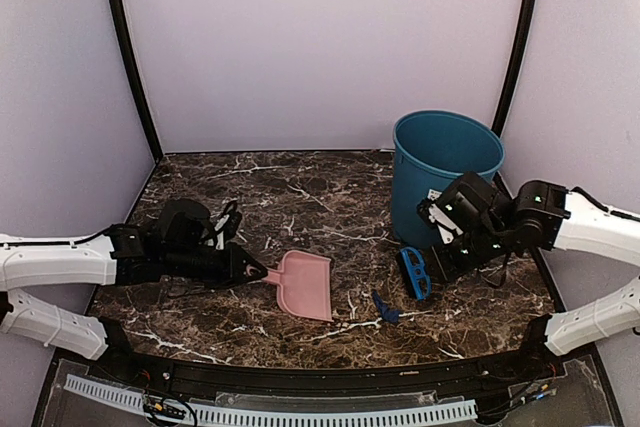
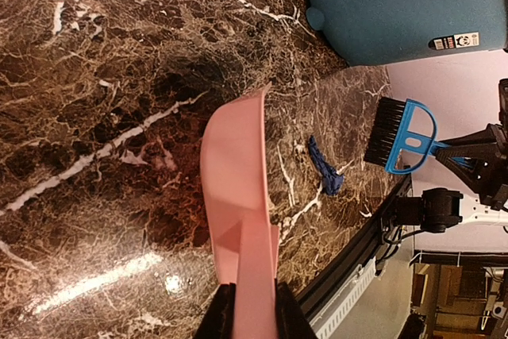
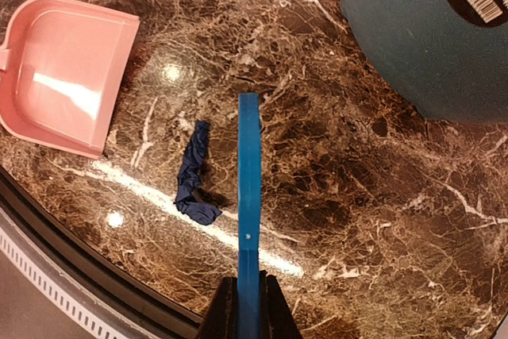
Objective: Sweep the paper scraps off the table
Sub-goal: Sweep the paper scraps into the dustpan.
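One dark blue crumpled paper scrap (image 1: 385, 308) lies on the brown marble table (image 1: 290, 197) near its front edge. It sits between the pink dustpan (image 1: 305, 285) and the blue hand brush (image 1: 413, 272). My left gripper (image 1: 262, 274) is shut on the dustpan's handle, and the pan rests on the table with its mouth toward the scrap (image 2: 324, 166). My right gripper (image 3: 248, 311) is shut on the brush handle (image 3: 249, 180), held edge-on just right of the scrap (image 3: 193, 172). The brush bristles (image 2: 386, 132) point down at the table.
A tall teal bin (image 1: 440, 172) stands at the back right, just behind the right arm. The table's black rim (image 1: 300, 372) runs close in front of the scrap. Pale walls enclose the back and sides.
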